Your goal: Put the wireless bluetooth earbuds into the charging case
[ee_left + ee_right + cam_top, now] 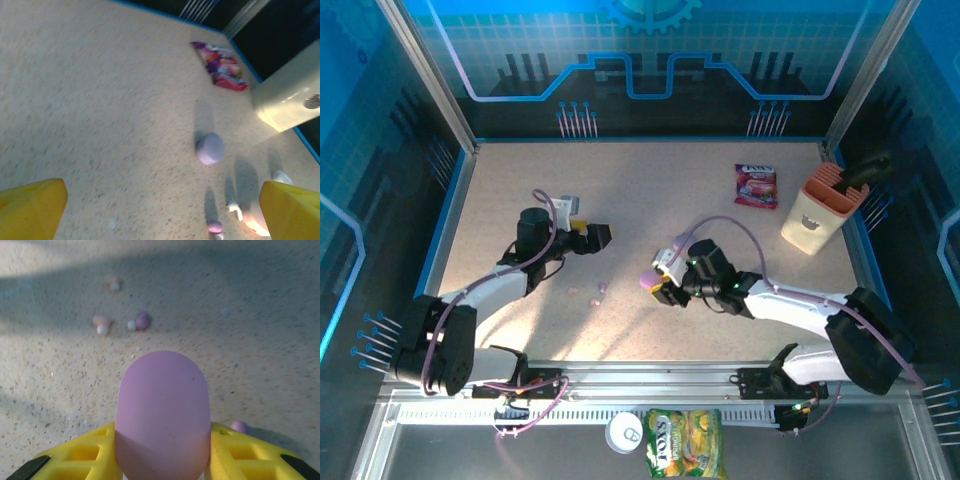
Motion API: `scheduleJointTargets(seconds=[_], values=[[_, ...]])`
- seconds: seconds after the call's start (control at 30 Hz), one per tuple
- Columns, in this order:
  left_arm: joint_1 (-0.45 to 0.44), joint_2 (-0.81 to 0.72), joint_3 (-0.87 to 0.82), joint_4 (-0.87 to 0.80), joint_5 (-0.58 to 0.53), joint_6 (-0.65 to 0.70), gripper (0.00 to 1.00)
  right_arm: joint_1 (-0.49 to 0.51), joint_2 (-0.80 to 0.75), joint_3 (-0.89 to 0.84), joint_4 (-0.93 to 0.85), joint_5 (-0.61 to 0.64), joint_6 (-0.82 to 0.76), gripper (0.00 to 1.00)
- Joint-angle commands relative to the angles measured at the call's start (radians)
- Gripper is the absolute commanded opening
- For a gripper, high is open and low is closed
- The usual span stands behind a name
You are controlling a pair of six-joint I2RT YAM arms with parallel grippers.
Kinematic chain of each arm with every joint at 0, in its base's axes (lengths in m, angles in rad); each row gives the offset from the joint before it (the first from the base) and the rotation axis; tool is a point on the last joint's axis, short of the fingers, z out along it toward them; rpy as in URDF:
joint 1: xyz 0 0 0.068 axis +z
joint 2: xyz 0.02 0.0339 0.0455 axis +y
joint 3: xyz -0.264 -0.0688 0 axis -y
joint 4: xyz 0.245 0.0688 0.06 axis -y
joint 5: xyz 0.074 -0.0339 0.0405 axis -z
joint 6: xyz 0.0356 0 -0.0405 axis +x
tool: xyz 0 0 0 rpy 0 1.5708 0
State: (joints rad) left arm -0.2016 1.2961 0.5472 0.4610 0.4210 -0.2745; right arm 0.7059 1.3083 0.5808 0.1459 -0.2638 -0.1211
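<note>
My right gripper [661,286] [162,442] is shut on a lilac pebble-shaped charging case [649,278] [162,410], with a yellow finger pressed against each side. Three earbuds lie on the table to its left: a lilac one [603,287] [142,319] and two pinkish ones [572,291] [101,321] [112,281]. My left gripper [599,236] [162,205] hangs open above them, holding nothing. In its view the lilac earbud [215,227] and a white one [234,207] lie just ahead. A small rounded lilac piece [210,148] [239,426] rests on the table beside my right fingers.
A red snack packet [756,185] [220,65] lies at the back right. A beige holder with dark tools [817,210] [285,97] stands by the right edge. A can [623,432] and a green snack bag [685,442] sit below the arm bases.
</note>
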Motion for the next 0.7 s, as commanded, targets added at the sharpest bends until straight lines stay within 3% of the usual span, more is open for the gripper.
scheduleJointTargets(seconds=[0.0,0.17,0.27,0.47,0.67], values=[[-0.045,-0.099,-0.061,0.138,0.087,0.177,0.99,-0.081,-0.045,0.085,-0.126,-0.189,-0.009,0.38],[-0.178,-0.144,-0.057,0.106,0.071,0.352,0.99,-0.166,-0.067,0.203,-0.279,-0.299,-0.049,0.37],[-0.237,-0.157,-0.055,0.080,0.134,0.430,0.99,-0.174,-0.084,0.262,-0.371,-0.298,-0.107,0.36],[-0.255,-0.161,-0.047,0.050,0.336,0.460,0.99,-0.174,-0.118,0.293,-0.440,-0.329,-0.162,0.36],[-0.266,-0.158,0.002,-0.109,0.403,0.524,0.92,-0.167,-0.151,0.342,-0.476,-0.426,-0.180,0.36]])
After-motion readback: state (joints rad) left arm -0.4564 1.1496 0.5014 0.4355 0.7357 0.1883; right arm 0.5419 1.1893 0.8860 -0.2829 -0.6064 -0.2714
